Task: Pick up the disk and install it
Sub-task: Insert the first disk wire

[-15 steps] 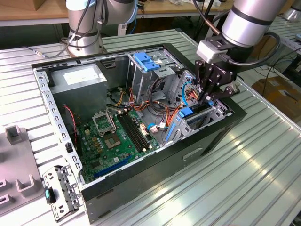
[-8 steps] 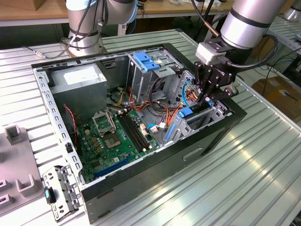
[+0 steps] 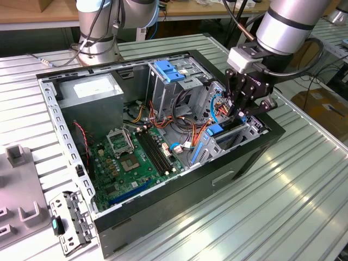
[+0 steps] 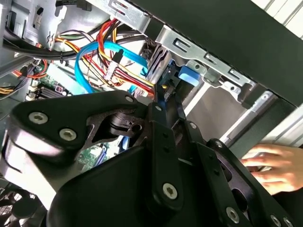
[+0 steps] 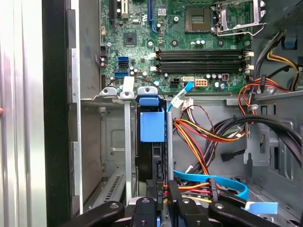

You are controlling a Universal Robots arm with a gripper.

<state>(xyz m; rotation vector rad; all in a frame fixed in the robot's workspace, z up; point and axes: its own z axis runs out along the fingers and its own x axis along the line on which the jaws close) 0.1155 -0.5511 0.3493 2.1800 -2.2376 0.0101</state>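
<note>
First wrist view: black gripper [image 5: 160, 206], part open, is at the black disk with blue side rails [image 5: 152, 142] in its bay; orange and blue cables [image 5: 208, 184] beside it could snag.

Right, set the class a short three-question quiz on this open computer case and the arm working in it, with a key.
1. True or false: the gripper hovers over the grey power-supply box.
2. The disk with the blue rail stands: A) flat on the motherboard; B) on edge in a metal bay; C) on the table outside the case.
3. What colour is the latch atop the metal drive cage?

Key: 1 false, it is at the bay holding the disk, at the exterior view's right; 2 B; 3 blue.
</note>
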